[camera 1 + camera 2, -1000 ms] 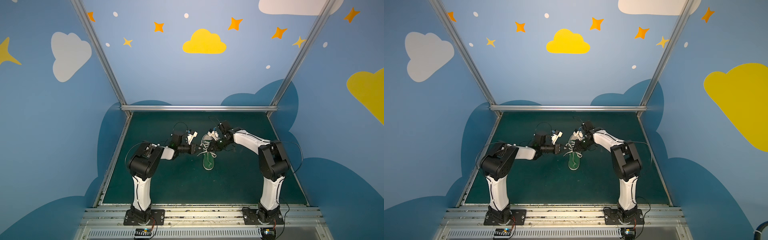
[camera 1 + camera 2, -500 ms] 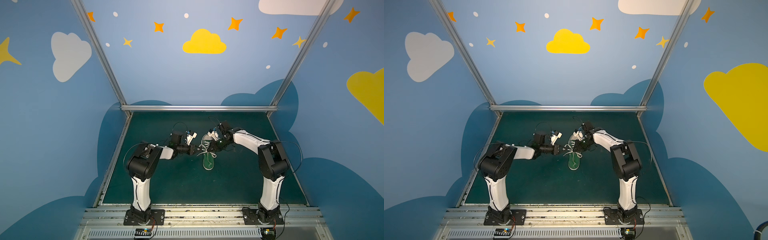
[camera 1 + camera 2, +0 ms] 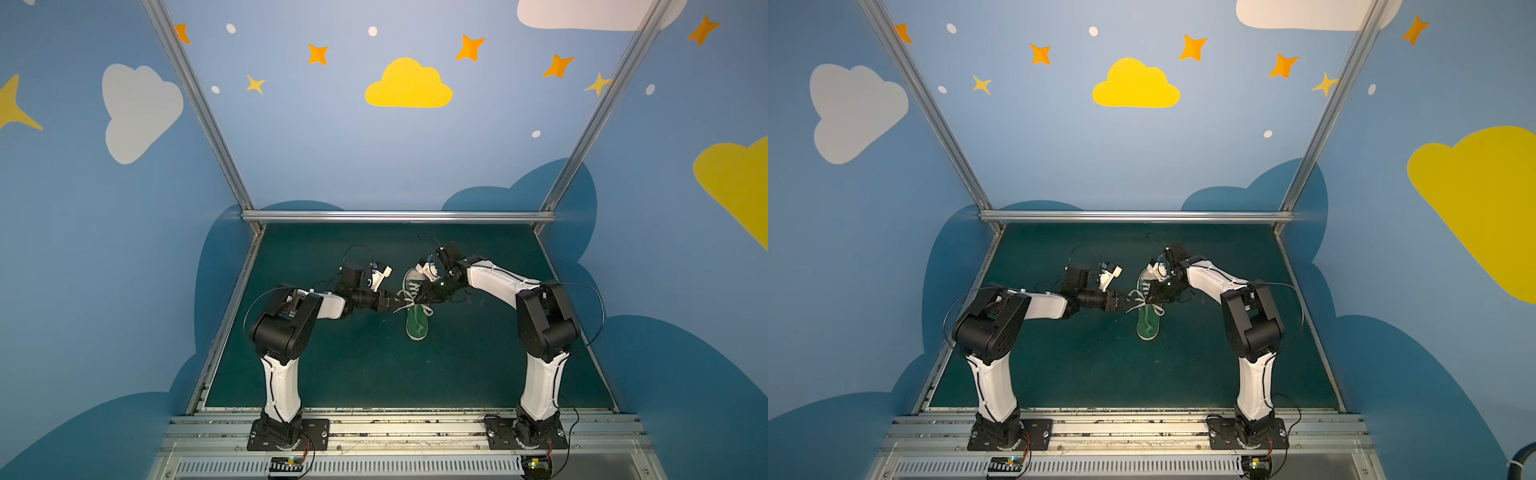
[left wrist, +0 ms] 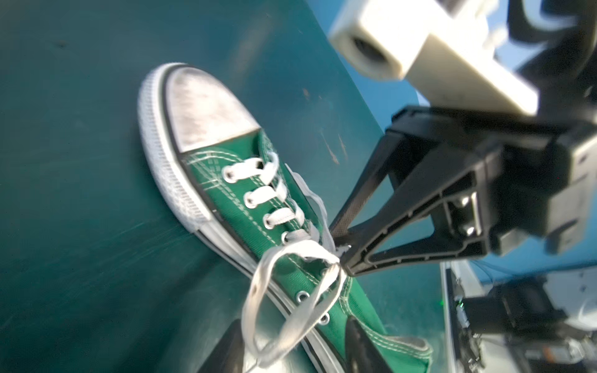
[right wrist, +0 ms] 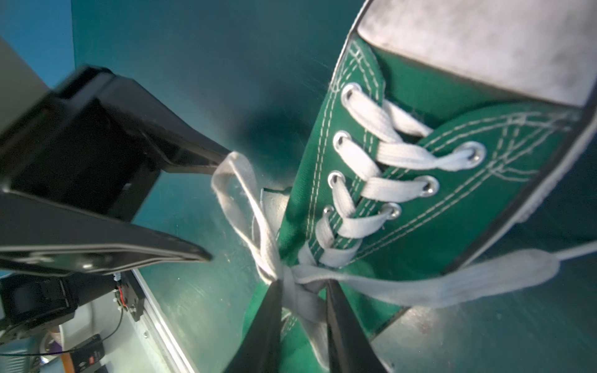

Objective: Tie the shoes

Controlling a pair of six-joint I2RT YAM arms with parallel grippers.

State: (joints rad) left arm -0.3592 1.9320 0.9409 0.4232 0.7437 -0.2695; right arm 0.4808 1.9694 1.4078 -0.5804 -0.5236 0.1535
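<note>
The left arm [image 3: 286, 332] and the right arm [image 3: 540, 324] each have glossy white link shells joined by bulky black joint housings. Each stands on a black base plate [image 3: 316, 434] fixed with silver screws [image 3: 490, 433]. Thin black cables [image 3: 601, 306] loop from the elbows, and red and orange wires [image 3: 308, 448] show at the bases. A white block-shaped camera housing [image 4: 403, 42] sits at each wrist. The right gripper [image 4: 342, 252] has black, ribbed, triangular fingers [image 4: 413, 222] with finely textured inner faces.

Left wrist view: the heel of the shoe [image 4: 235, 197] runs off the edge, and the left gripper [image 4: 292, 332] is two dark blurs. Right wrist view: the toe cap [image 5: 484, 42] is cut off. In both top views the laces [image 3: 406, 297] [image 3: 1140, 298] are too small to read, possibly knotted.
</note>
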